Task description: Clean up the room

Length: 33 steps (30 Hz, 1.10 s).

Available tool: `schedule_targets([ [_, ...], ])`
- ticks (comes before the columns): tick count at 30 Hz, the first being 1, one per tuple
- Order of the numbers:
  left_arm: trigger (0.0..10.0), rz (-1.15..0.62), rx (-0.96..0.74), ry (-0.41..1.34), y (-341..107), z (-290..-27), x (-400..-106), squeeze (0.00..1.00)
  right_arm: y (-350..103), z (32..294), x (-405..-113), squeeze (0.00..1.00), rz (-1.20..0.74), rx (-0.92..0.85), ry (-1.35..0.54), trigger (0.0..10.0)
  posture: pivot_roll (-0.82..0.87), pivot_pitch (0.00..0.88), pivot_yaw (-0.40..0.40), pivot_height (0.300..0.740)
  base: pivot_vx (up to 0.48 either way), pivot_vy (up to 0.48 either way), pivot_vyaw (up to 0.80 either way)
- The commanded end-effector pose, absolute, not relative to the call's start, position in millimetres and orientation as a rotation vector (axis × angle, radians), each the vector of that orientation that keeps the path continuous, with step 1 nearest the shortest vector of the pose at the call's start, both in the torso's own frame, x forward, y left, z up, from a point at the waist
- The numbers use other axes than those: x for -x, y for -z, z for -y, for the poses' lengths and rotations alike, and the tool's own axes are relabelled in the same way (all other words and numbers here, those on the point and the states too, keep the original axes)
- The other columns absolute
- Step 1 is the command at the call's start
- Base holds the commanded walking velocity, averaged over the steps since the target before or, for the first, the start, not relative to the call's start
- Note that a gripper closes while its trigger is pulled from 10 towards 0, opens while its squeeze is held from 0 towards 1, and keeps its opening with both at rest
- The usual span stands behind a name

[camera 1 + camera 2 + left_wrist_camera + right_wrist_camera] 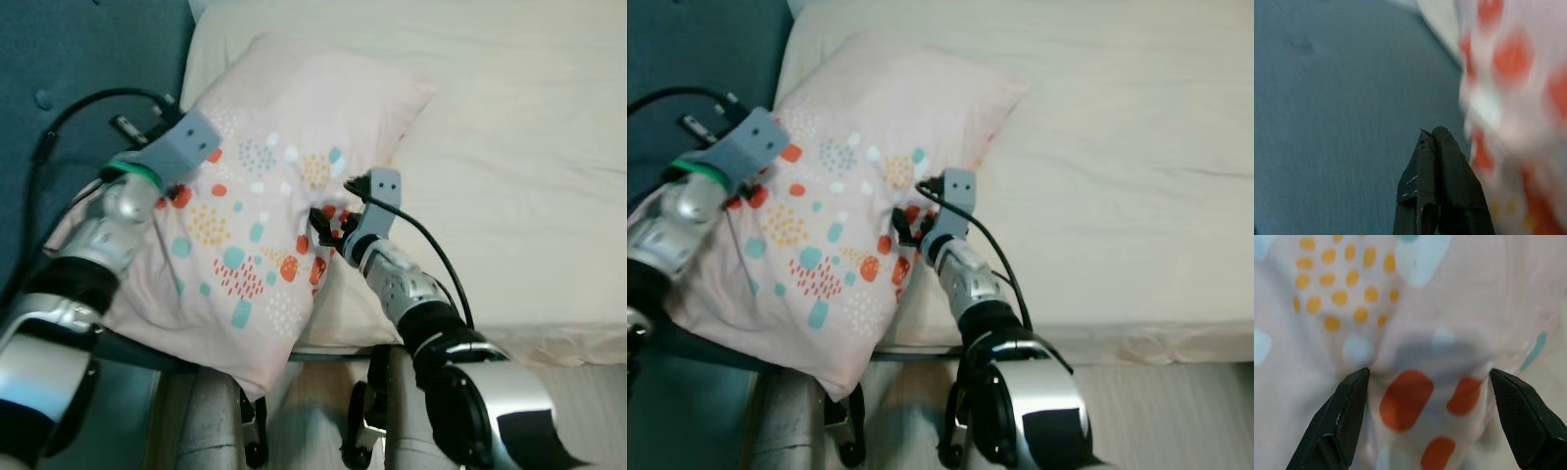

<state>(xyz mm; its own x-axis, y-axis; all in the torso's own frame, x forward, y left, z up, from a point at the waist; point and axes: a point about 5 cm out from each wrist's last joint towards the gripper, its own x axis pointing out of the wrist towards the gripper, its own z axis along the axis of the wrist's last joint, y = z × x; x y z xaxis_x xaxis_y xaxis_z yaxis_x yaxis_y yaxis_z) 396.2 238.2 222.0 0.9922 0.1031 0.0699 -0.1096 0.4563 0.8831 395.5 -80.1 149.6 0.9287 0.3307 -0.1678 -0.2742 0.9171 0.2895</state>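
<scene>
Sagging over the cream bed's (509, 147) near corner against a teal padded headboard (88, 59), the soft, light pale-pink dotted pillow (255, 196) looks best pinched by bunched fabric: right gripper (1427, 387) jaws spread against it, left gripper (1432, 142) jaws closed, empty.

Soft even light, blurred wrist close-ups

A pale pink pillow (269, 186) dotted orange, teal and white lies tilted across the bed's (509, 147) corner.
</scene>
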Motion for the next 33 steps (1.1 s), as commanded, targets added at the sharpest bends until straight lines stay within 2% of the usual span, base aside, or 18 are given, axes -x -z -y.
schedule_targets([
  [1, 10.0, -0.110, -1.147, -0.101, -199, -254, -389, 0.00, -140, 74, -392, 0.00, -0.262, -0.265, -0.324, 10.0, 0.18, 0.279, 0.119, 0.596, 0.000, 0.000, 0.00],
  [4, 10.0, -0.314, -1.173, 0.044, -164, -273, -374, 0.00, -140, 77, -393, 0.00, -0.270, -0.257, -0.291, 10.0, 0.19, 0.289, 0.117, 0.596, 0.000, 0.000, 0.00],
  [5, 10.0, -0.314, -1.173, 0.044, -164, -273, -374, 0.00, -140, 77, -393, 0.00, -0.270, -0.257, -0.291, 10.0, 0.19, 0.289, 0.117, 0.596, 0.000, 0.000, 0.00],
  [6, 10.0, -0.408, -1.111, 0.184, -145, -270, -366, 0.00, -141, 81, -394, 0.00, -0.265, -0.269, -0.259, 10.0, 0.19, 0.289, 0.116, 0.596, 0.000, 0.000, 0.00],
  [8, 10.0, -0.440, -1.044, 0.279, -135, -261, -362, 0.00, -142, 85, -396, 0.00, -0.258, -0.269, -0.239, 10.0, 0.18, 0.285, 0.116, 0.596, 0.000, 0.000, 0.00],
  [11, 10.0, -0.445, -1.017, 0.308, -133, -258, -362, 0.00, -142, 87, -396, 0.00, -0.256, -0.267, -0.235, 10.0, 0.18, 0.285, 0.116, 0.596, 0.000, 0.000, 0.00],
  [13, 10.0, -0.442, -0.973, 0.379, -130, -248, -360, 0.00, -144, 90, -397, 0.00, -0.246, -0.256, -0.227, 10.0, 0.18, 0.285, 0.116, 0.596, 0.000, 0.000, 0.00],
  [14, 10.0, -0.422, -0.899, 0.483, -129, -230, -357, 0.00, -147, 95, -399, 0.00, -0.226, -0.230, -0.214, 10.0, 0.17, 0.278, 0.114, 0.596, 0.000, 0.000, 0.00],
  [15, 10.0, -0.422, -0.899, 0.483, -129, -230, -357, 0.00, -147, 95, -399, 0.00, -0.226, -0.230, -0.214, 10.0, 0.17, 0.278, 0.114, 0.596, 0.000, 0.000, 0.00],
  [16, 10.0, -0.385, -0.828, 0.583, -132, -212, -354, 0.00, -154, 100, -402, 0.00, -0.199, -0.198, -0.201, 10.0, 0.16, 0.268, 0.111, 0.596, 0.000, 0.000, 0.00],
  [17, 10.0, -0.385, -0.828, 0.583, -132, -212, -354, 0.00, -154, 100, -402, 0.00, -0.199, -0.198, -0.201, 10.0, 0.16, 0.268, 0.111, 0.596, 0.000, 0.000, 0.00],
  [18, 10.0, -0.345, -0.756, 0.682, -141, -196, -349, 0.00, -165, 104, -406, 0.00, -0.148, -0.141, -0.198, 10.0, 0.16, 0.262, 0.107, 0.596, 0.000, 0.000, 0.00],
  [20, 10.0, -0.345, -0.756, 0.682, -141, -196, -349, 0.00, -165, 104, -406, 0.00, -0.148, -0.141, -0.198, 10.0, 0.16, 0.262, 0.107, 0.596, 0.000, 0.000, 0.00],
  [22, 10.0, -0.297, -0.702, 0.767, -153, -184, -343, 0.00, -184, 106, -411, 0.00, -0.076, -0.082, -0.201, 10.0, 0.16, 0.255, 0.106, 0.596, 0.000, 0.000, 0.00],
  [25, 10.0, -0.215, -0.650, 0.938, -178, -174, -321, 0.00, -236, 106, -421, 0.00, 0.105, 0.023, -0.207, 10.0, 0.17, 0.235, 0.099, 0.596, 0.000, 0.000, 0.00],
  [28, 10.0, -0.215, -0.650, 0.938, -178, -174, -321, 0.00, -236, 106, -421, 0.00, 0.105, 0.023, -0.207, 10.0, 0.17, 0.235, 0.099, 0.596, 0.000, 0.000, 0.00],
  [30, 10.0, -0.143, -0.575, 1.018, -200, -166, -304, 0.00, -278, 111, -425, 0.00, 0.230, 0.059, -0.180, 10.0, 0.17, 0.218, 0.094, 0.596, 0.000, 0.000, 0.00],
  [33, 10.0, -0.102, -0.456, 1.031, -212, -159, -297, 0.00, -291, 116, -426, 0.00, 0.266, 0.070, -0.162, 10.0, 0.17, 0.205, 0.087, 0.596, 0.000, 0.000, 0.00],
])
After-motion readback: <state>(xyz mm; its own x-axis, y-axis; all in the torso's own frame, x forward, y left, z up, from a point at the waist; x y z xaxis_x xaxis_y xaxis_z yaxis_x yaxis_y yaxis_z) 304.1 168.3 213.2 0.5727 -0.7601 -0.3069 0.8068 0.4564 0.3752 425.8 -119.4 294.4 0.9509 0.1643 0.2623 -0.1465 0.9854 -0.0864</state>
